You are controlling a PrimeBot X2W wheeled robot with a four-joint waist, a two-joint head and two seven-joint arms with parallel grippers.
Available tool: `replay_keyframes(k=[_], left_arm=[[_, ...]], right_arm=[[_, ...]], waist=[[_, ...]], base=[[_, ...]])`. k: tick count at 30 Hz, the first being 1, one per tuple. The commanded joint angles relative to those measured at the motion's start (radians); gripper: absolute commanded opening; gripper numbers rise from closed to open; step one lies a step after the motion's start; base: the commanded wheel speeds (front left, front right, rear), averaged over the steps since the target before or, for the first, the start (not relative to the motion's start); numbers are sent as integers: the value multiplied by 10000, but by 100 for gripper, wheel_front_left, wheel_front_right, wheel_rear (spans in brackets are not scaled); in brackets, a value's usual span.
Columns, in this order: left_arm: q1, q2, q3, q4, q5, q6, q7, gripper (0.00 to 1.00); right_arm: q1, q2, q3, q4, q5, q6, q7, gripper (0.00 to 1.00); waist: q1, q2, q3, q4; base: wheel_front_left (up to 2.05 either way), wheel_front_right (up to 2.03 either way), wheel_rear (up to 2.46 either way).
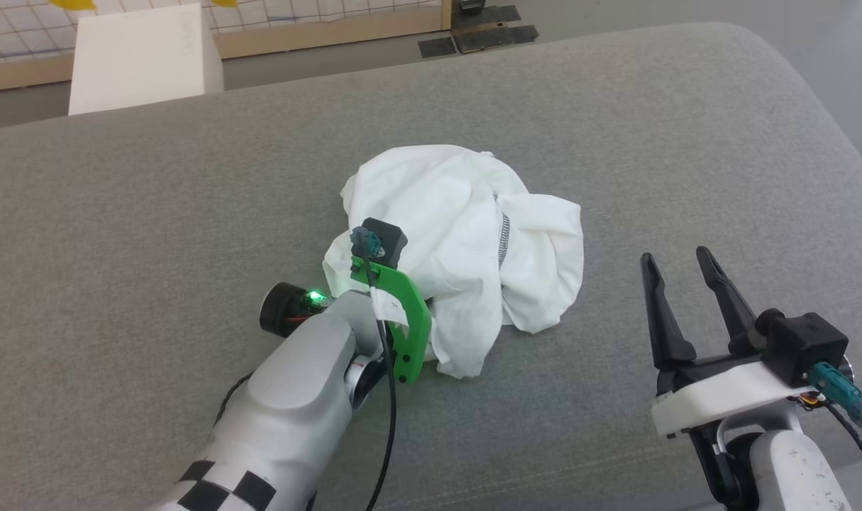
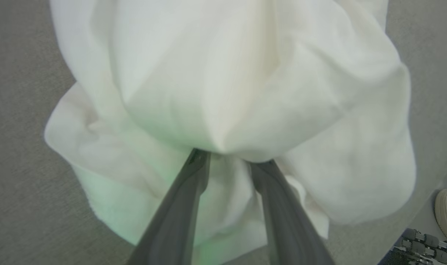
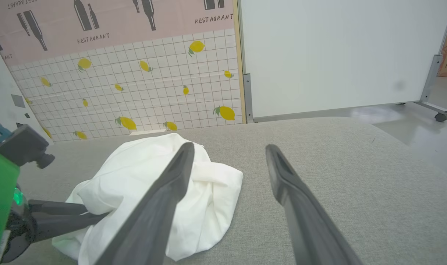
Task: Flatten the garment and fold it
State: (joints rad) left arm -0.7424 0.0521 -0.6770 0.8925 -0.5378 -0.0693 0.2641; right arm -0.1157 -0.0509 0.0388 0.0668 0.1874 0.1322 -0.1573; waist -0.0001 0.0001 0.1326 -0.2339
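The left gripper (image 2: 230, 158) has its fingers parted, tips tucked under a fold of the white garment (image 1: 459, 234), which sits bunched in the middle of the grey cushion (image 1: 154, 199). The right gripper (image 1: 675, 254) hovers nearby, wide open and empty. I'd find a hem, pinch one thin layer, then spread it outward.

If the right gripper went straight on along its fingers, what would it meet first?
Likely the upright boards beyond the grey cushion: the right gripper aims over bare surface, with the garment off to its left. It would clear the cushion.
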Motion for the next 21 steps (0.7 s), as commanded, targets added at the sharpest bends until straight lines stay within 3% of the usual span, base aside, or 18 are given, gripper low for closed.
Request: replay_keyframes(k=[1, 7, 13, 21], left_arm=[[114, -3, 74, -76, -82, 23, -226, 100], [41, 93, 768, -1256, -295, 248, -2550, 100], [640, 823, 1602, -2786, -354, 650, -4641, 100], [2712, 1987, 3111, -5445, -111, 1279, -5248, 100]], right_arm=[[112, 7, -31, 21, 70, -15, 14, 100], [23, 7, -360, -85, -48, -15, 56, 100], [55, 7, -549, -107, -52, -15, 68, 100], [116, 7, -614, -108, -52, -15, 107, 100]], waist=[[1, -1, -39, 150], [1, -1, -121, 608], [1, -1, -204, 1058], [1, -1, -270, 1541]], base=[[0, 0, 0], [0, 0, 0], [0, 0, 0], [0, 0, 0]])
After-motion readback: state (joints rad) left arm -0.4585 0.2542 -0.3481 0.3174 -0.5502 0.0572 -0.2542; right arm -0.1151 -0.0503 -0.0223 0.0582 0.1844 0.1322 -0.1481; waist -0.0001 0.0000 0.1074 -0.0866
